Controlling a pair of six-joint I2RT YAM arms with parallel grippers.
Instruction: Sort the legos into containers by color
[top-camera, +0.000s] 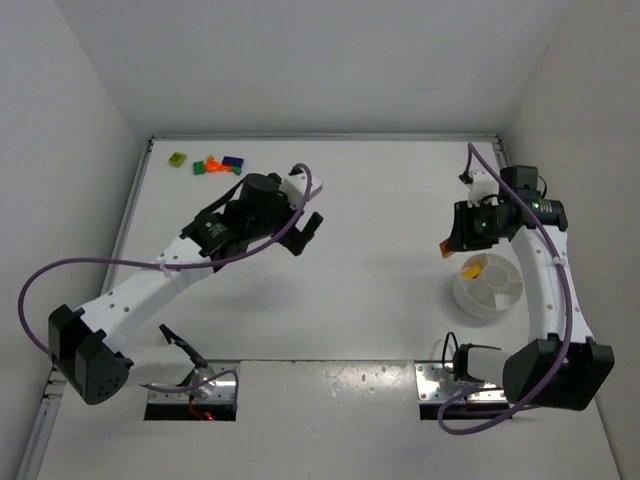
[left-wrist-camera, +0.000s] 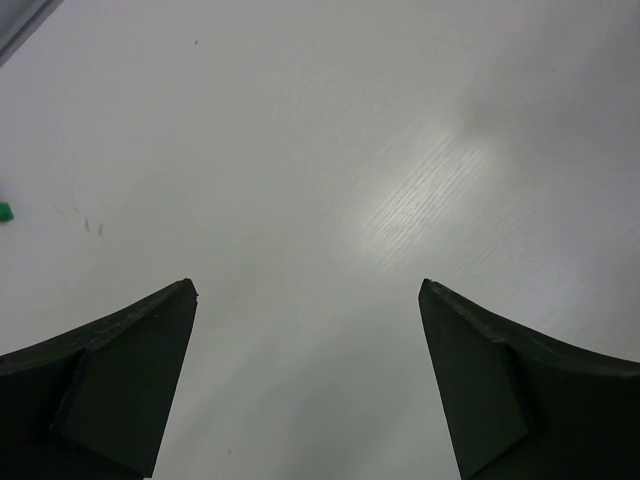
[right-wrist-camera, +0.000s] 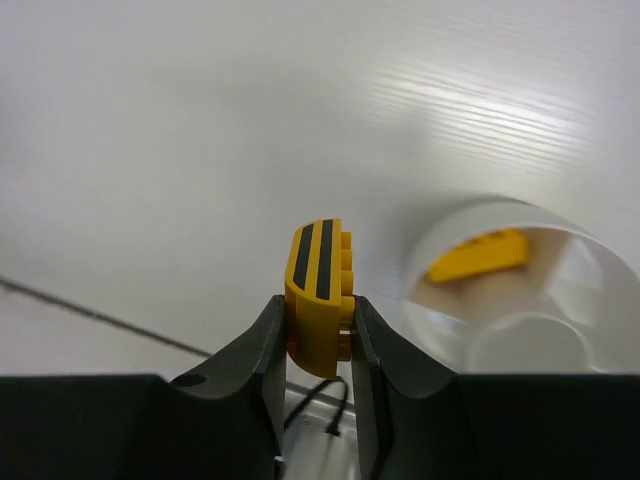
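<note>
Lego brick (right-wrist-camera: 318, 290), yellow with two black stripes, sat pinched between the two dark fingers of the right gripper (right-wrist-camera: 318, 318). The fingers stood only a narrow gap apart, pressing on the brick's two sides, and its striped face pointed towards the wrist camera. The held brick hung just beside a round white dish (right-wrist-camera: 432, 250), off the dish's far left edge rather than over it.

Inside the dish, a second yellow piece (right-wrist-camera: 478, 256) lay in the section nearest that gripper. The right arm curved from the gripper around the right side of the dish to its base, which was closer to the viewer than the dish.

The left gripper (left-wrist-camera: 307, 290) was spread wide and held nothing. Only the white table (left-wrist-camera: 330, 150) showed between its fingers. It hovered well to the left of the dish.

A sliver of a green brick (left-wrist-camera: 5, 211) showed at the left edge of the left wrist camera's view.

A small group of loose bricks (top-camera: 213, 165), orange, green, yellow-green and blue, lay well apart from the dish. They were at the table's far left, near the back wall, beyond the left gripper.
</note>
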